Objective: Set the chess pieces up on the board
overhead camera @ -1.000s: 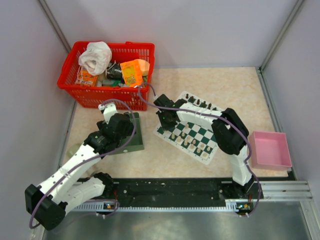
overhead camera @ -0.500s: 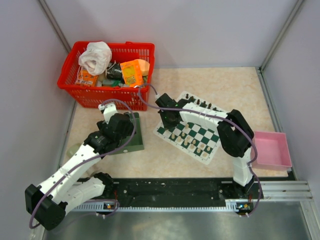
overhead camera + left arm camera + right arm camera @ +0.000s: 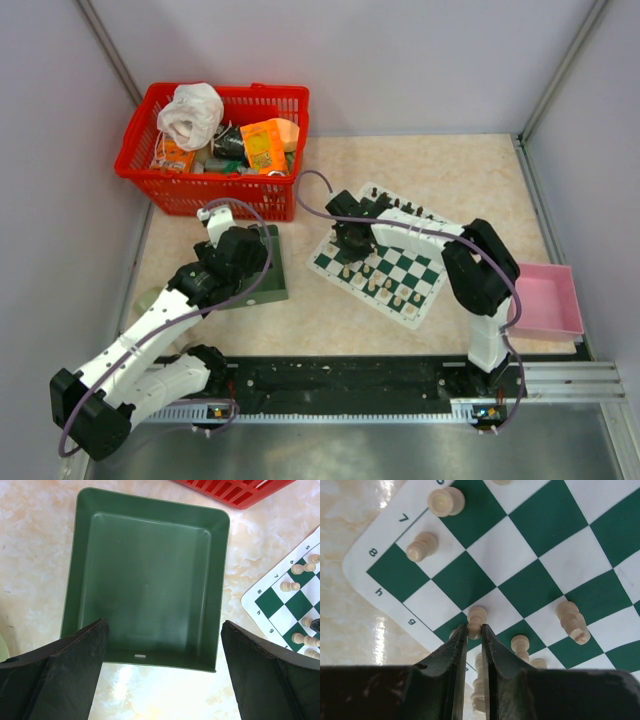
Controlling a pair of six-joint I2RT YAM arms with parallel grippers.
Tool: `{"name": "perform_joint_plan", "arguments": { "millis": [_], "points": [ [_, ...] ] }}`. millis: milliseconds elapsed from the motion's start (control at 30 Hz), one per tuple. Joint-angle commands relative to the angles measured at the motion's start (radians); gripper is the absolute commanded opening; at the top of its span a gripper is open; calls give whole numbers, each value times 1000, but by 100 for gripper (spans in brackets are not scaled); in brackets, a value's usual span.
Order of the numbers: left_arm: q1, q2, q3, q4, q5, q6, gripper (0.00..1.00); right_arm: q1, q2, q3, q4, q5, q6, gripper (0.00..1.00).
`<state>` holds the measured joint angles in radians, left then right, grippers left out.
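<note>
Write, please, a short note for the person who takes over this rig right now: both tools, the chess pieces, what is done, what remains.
Left tool: open, holding nothing, above the dark green tray, which has nothing in it.
Right tool: shut on a cream pawn near the board edge marked g.
Done: several cream pieces stand on the board; black pieces line its far edge.
Left: probably set this pawn on its square, release it, then check the rows.

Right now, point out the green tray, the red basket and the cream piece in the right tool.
green tray (image 3: pixel 145 580): left wrist view, bare floor of the tray.
red basket (image 3: pixel 200 193): top external view, near side wall.
cream piece (image 3: pixel 477 615): right wrist view, its rounded top.
</note>
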<state>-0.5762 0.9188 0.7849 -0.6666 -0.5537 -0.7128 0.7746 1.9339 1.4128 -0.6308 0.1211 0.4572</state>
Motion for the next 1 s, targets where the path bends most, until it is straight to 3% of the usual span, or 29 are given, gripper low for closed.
{"name": "perform_joint_plan", "arguments": {
  "millis": [0, 700, 967],
  "points": [
    [6, -3, 7, 30, 1, -10, 99, -24, -79, -26, 42, 12, 26, 15],
    [6, 17, 17, 45, 15, -7, 99, -37, -93, -86, 57, 14, 38, 15],
    [6, 17, 16, 45, 15, -4, 99, -37, -82, -80, 68, 11, 35, 21]
  ]
}}
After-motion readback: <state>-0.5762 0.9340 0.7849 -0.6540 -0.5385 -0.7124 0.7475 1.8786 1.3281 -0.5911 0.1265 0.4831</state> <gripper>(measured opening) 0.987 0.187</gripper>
